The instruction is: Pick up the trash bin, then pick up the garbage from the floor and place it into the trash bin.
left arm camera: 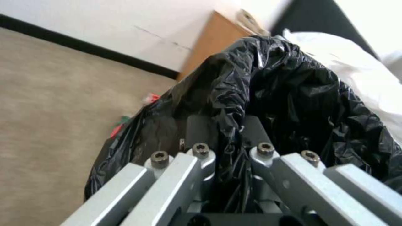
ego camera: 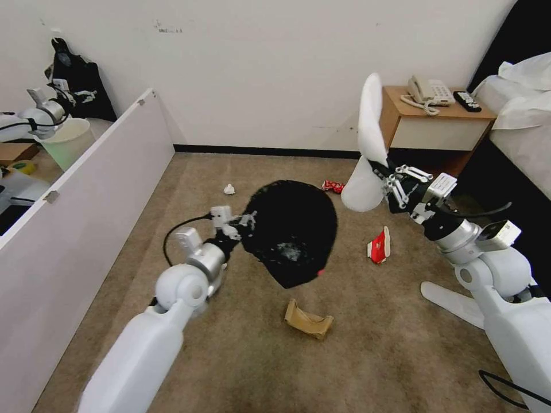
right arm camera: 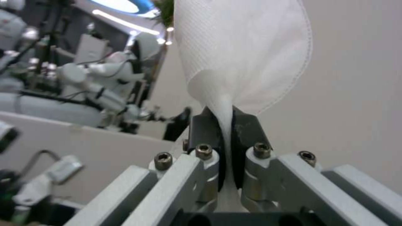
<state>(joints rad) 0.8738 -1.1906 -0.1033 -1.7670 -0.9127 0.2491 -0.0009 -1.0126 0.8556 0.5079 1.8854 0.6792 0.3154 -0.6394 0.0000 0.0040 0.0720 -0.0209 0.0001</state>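
The trash bin (ego camera: 293, 229) hangs above the floor (ego camera: 241, 350), its black bag (left arm camera: 301, 94) covering it apart from a red speck low on its side. My left gripper (ego camera: 244, 221) (left arm camera: 228, 131) is shut on the bagged rim. Right of the bin and raised above it, my right gripper (ego camera: 383, 176) (right arm camera: 226, 125) is shut on a white slipper (ego camera: 369, 143) (right arm camera: 243, 47) that stands upright. Garbage lies on the carpet: a second slipper (ego camera: 453, 301), a red-white carton (ego camera: 379, 245), a brown paper bag (ego camera: 307, 320), a white paper wad (ego camera: 229, 189) and a crushed red can (ego camera: 332, 185).
A white partition (ego camera: 86, 189) runs along the left, with a cream bucket (ego camera: 66, 140) behind it. A wooden nightstand (ego camera: 436, 123) with a telephone stands at the back right, next to a bed (ego camera: 522, 126). The wall closes the far side.
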